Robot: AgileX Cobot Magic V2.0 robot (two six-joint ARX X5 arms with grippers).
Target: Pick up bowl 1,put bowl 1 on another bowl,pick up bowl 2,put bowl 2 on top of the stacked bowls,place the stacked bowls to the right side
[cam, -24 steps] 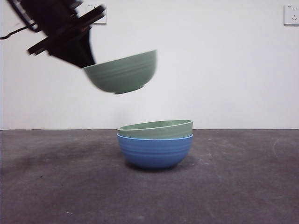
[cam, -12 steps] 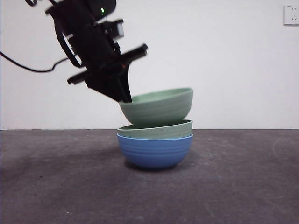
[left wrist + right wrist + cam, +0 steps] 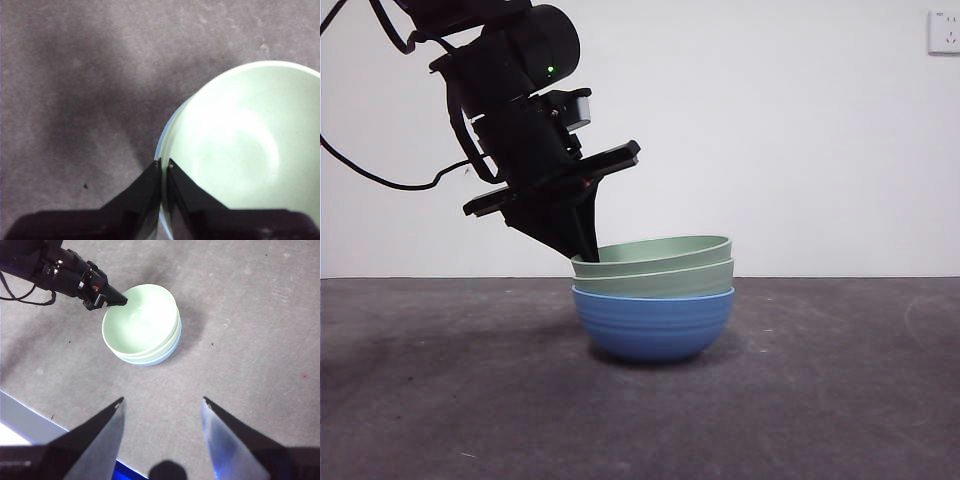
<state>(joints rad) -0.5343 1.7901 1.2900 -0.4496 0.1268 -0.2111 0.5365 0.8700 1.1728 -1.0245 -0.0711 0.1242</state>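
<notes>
Three ribbed bowls stand stacked in the middle of the table: the blue bowl (image 3: 652,323) at the bottom, a pale green bowl (image 3: 655,279) inside it, and a second pale green bowl (image 3: 655,251) on top, a little tilted. My left gripper (image 3: 586,250) is shut on the left rim of the top green bowl (image 3: 240,145), one jaw inside and one outside. A sliver of the blue bowl's pale rim (image 3: 165,135) shows beside it. My right gripper (image 3: 162,405) hangs open high above the table, apart from the stack (image 3: 142,325).
The dark grey table (image 3: 820,400) stretches to both sides of the stack. A white wall with an outlet (image 3: 944,30) stands behind. A table edge (image 3: 30,425) shows in the right wrist view.
My left gripper has carried the second green bowl right and down from the air onto the stack, where it now rests nested in the other green bowl.
</notes>
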